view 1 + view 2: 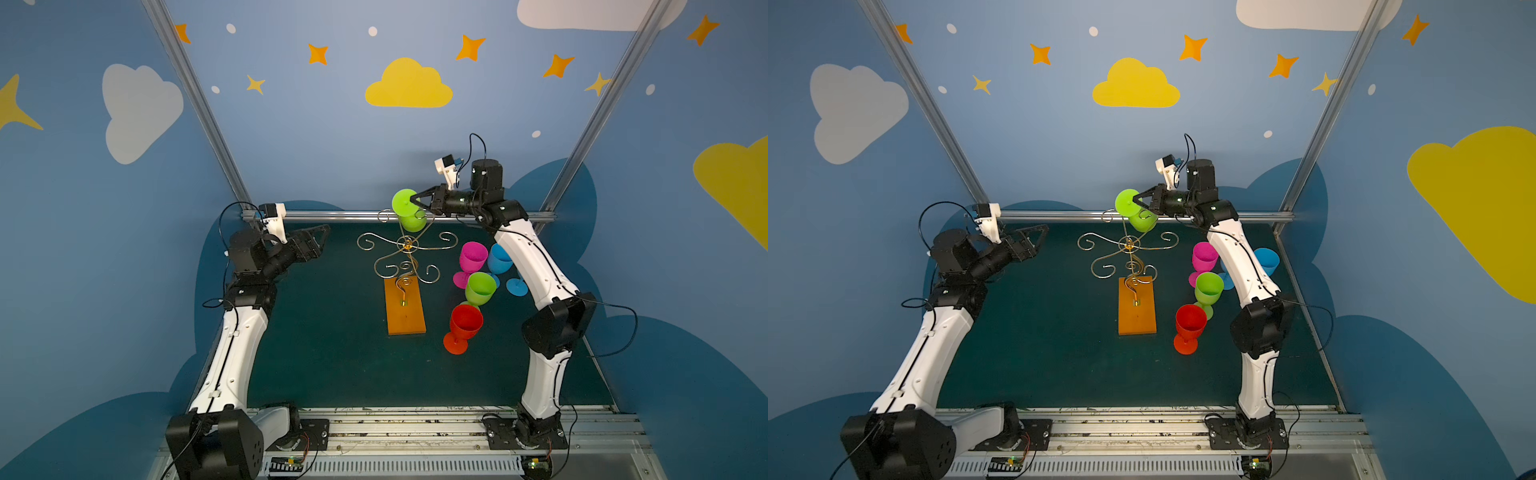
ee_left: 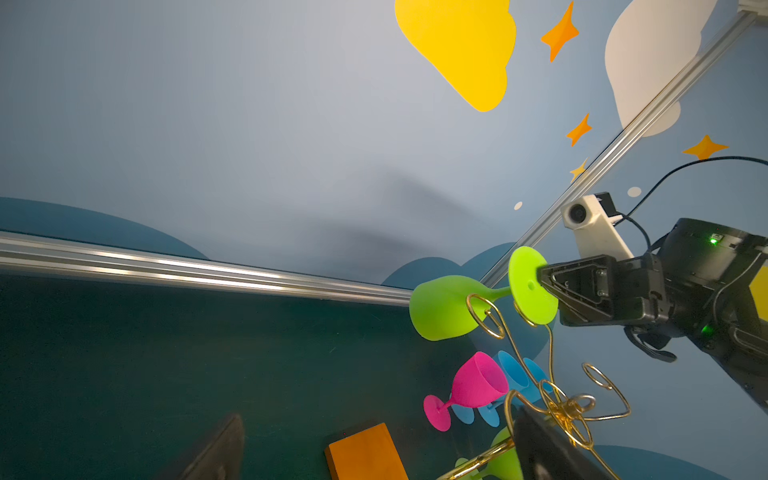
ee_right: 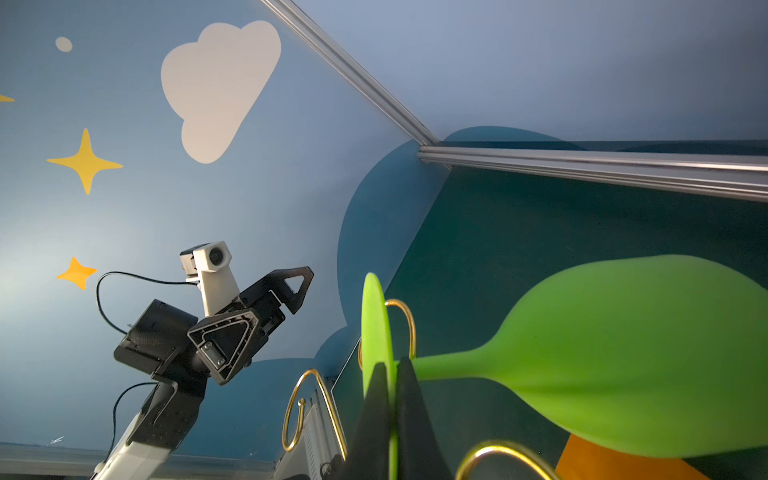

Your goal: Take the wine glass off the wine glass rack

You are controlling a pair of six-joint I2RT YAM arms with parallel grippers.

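Note:
A lime green wine glass [image 1: 412,223] [image 1: 1143,221] hangs tilted at the far side of the wine glass rack [image 1: 407,244] [image 1: 1128,245], a gold wire stand on an orange base [image 1: 405,307]. Its stem runs between two gold curls [image 2: 486,309]. My right gripper [image 1: 414,200] [image 1: 1136,200] [image 3: 390,368] is shut on the thin disc foot [image 2: 530,286], clamping its edge. In the right wrist view the bowl [image 3: 623,353] points away from the jaws. My left gripper [image 1: 320,242] [image 1: 1039,240] [image 2: 379,415] stands open and empty, left of the rack.
Right of the rack, a pink glass [image 1: 473,257], a blue glass [image 1: 498,257], another green glass [image 1: 480,289] and a red glass [image 1: 465,324] stand on the dark green table. A metal rail [image 1: 324,216] runs along the back edge, close behind the held glass.

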